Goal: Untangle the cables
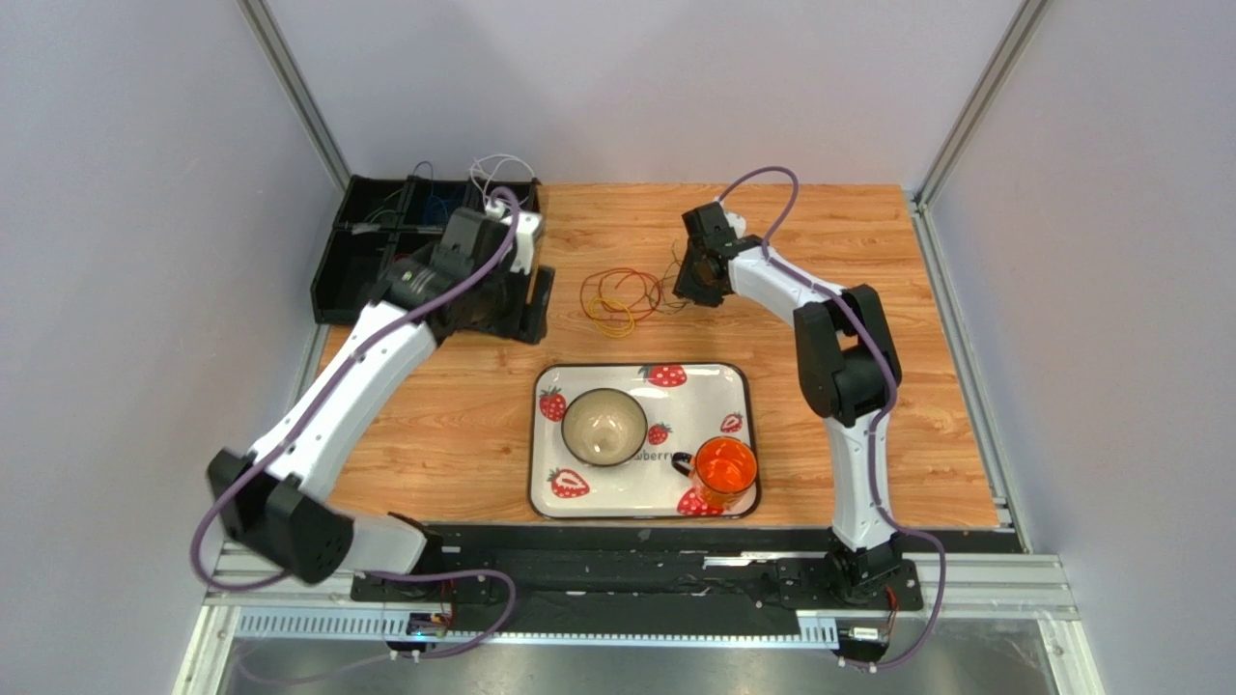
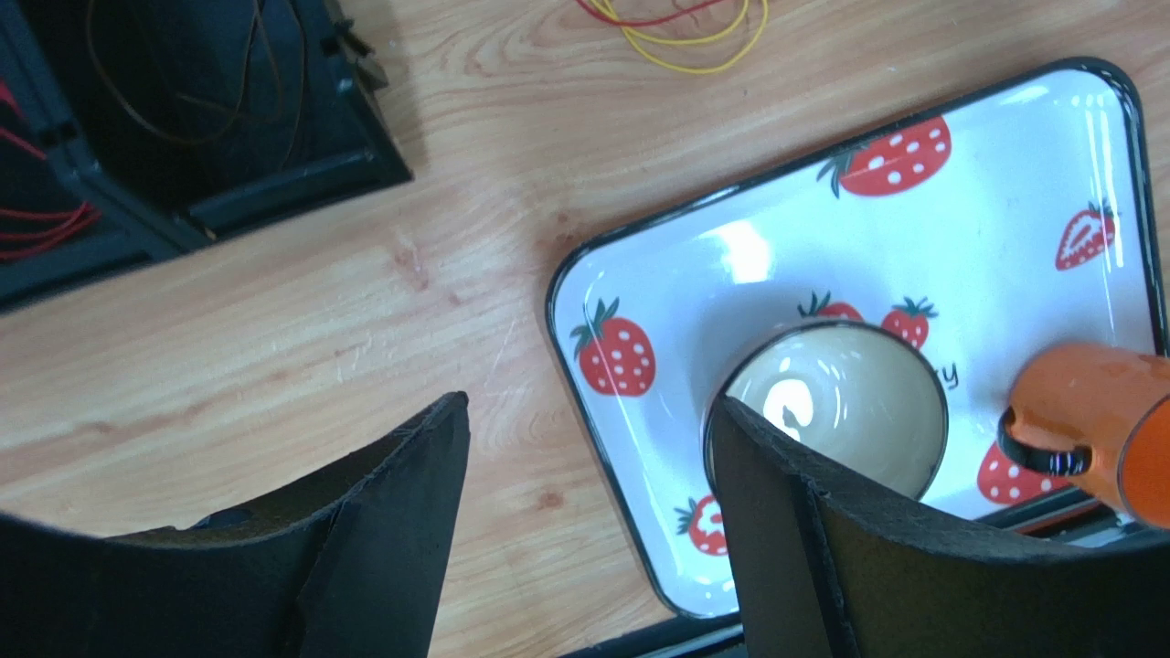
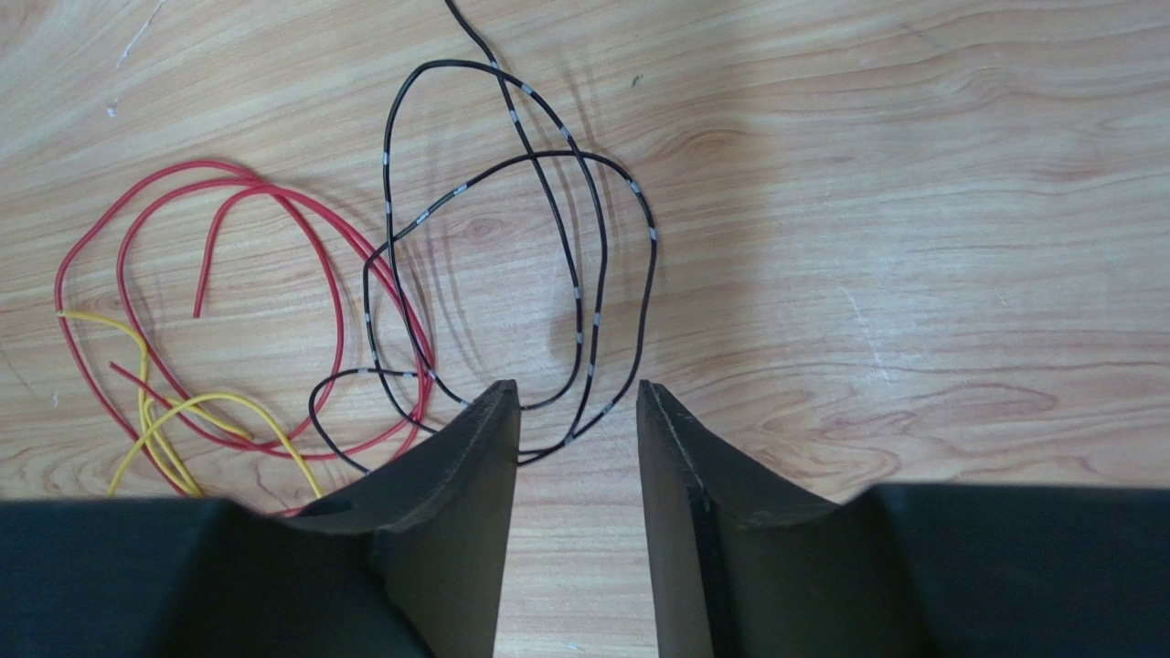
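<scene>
While the right gripper (image 3: 577, 394) hangs low over the table (image 3: 893, 206), its two fingers (image 3: 474, 466) stand apart and squeeze nothing. A black cable (image 3: 578, 288) lies in loops on the wood right in front of it. The bottom of one loop runs into the gap between the fingertips, but I cannot tell if it touches them. A red cable (image 3: 234, 178) lies beside the black one and crosses it, on the left of this view. A yellow cable (image 3: 179, 411) crosses the red one near the left finger. Seen from the top, these cables (image 1: 621, 297) make a small pile just beside the right gripper, behind the tray (image 1: 740, 380). The left gripper (image 2: 591, 411) is up over the wood between the black box (image 2: 295, 165) and the tray. Its fingers (image 2: 398, 507) are wide apart with nothing in them. The pile is well apart from it, at the top edge of its view. More cables lie in the box: red ones (image 2: 35, 233) and a thin dark one (image 2: 179, 130). A bowl (image 1: 604, 426) and an orange cup (image 1: 724, 469) sit on the tray.
</scene>
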### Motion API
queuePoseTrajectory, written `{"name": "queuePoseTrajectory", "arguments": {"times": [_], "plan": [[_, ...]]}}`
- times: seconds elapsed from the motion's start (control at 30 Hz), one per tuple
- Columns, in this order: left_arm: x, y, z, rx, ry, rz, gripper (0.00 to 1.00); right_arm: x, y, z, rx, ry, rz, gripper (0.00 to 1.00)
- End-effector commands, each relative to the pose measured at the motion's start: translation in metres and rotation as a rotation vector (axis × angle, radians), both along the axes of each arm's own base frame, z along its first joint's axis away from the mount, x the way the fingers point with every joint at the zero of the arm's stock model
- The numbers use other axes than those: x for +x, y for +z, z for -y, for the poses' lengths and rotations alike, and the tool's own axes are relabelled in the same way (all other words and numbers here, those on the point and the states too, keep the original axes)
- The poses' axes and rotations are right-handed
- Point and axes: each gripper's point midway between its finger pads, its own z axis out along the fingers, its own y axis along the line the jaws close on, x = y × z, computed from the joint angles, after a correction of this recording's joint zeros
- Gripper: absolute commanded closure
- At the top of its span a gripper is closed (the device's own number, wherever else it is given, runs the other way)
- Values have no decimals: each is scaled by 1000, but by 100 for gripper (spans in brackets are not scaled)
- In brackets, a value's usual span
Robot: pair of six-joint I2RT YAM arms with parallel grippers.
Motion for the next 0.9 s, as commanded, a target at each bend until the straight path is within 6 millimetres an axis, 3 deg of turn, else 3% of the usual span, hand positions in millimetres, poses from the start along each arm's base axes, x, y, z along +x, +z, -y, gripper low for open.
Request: {"name": "queuePoseTrajectory", "arguments": {"times": [0.0, 0.03, 0.07, 0.13, 0.27, 0.33, 0.37, 0.43, 0.47, 0.53, 0.57, 0.6, 0.63, 0.67, 0.73, 0.8, 0.83, 0.87], "plan": [[-39, -2, -5, -88, -18, 25, 26, 6, -3, -5, -5, -28, -20, 67], [-49, 7, -7, -115, -25, 60, 26, 6, -4, -6, -7, -29, -23, 71], [-55, -1, -10, -115, -25, 54, 26, 8, -1, -9, -7, -24, -18, 81], [-65, 4, -15, -130, -29, 89, 26, 8, 0, -9, -19, -18, -21, 100], [-75, 13, -19, -148, -35, 128, 26, 13, 24, -5, -56, 7, 16, 100], [-77, 24, -18, -175, -39, 156, 26, 15, 52, 1, -84, 13, 62, 100], [-77, 30, -17, -188, -41, 171, 26, 14, 75, 2, -79, 21, 104, 100], [-77, 45, -12, -231, -52, 206, 27, 11, 97, -1, -59, 66, 157, 100], [-77, 50, -9, -254, -55, 214, 27, 6, 125, -2, -31, 84, 210, 100], [-77, 65, 0, -310, -83, 246, 27, -4, 142, -7, 0, 119, 254, 100], [-77, 70, 3, -334, -89, 253, 27, -11, 169, -7, 23, 128, 309, 100], [-76, 73, 6, -352, -96, 261, 27, -15, 181, -13, 51, 155, 340, 100], [-75, 82, 11, -383, -112, 279, 27, -25, 180, -16, 55, 181, 338, 100], [-75, 86, 14, -405, -114, 280, 27, -33, 201, -17, 74, 201, 382, 100], [-75, 97, 24, -457, -147, 295, 27, -52, 207, -32, 124, 282, 389, 100], [-75, 111, 36, -524, -186, 316, 27, -72, 226, -44, 174, 351, 425, 100], [-75, 114, 40, -547, -200, 320, 27, -86, 219, -52, 183, 384, 412, 100], [-75, 118, 43, -573, -204, 328, 27, -97, 233, -54, 204, 407, 444, 100]]}}
